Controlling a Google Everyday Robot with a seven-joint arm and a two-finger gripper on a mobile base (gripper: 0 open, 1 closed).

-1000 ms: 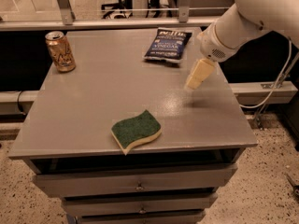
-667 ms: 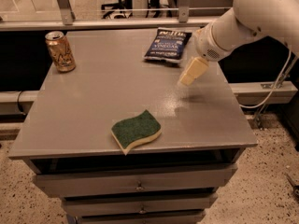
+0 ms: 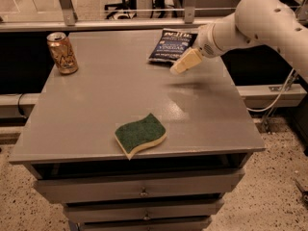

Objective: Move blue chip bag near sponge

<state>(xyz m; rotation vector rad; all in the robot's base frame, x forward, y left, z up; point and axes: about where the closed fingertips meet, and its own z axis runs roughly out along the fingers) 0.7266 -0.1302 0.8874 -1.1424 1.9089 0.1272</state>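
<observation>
The blue chip bag (image 3: 172, 45) lies flat at the far right of the grey table (image 3: 96, 105), dark navy with white lettering. The sponge (image 3: 140, 134), green on top with a pale yellow base, lies near the table's front edge. My gripper (image 3: 179, 68) hangs in the air off the white arm, just in front of the bag's near right corner and a little above the table. Its pale fingers (image 3: 186, 61) point down and to the left. It holds nothing that I can see.
A gold drink can (image 3: 62, 53) stands at the far left of the table. Drawers (image 3: 139, 186) sit under the tabletop. A rail and glass panel run behind the table. A cable hangs at the right by the floor.
My gripper has moved back from the table's right middle toward the chip bag. The bag, sponge and can have not moved.
</observation>
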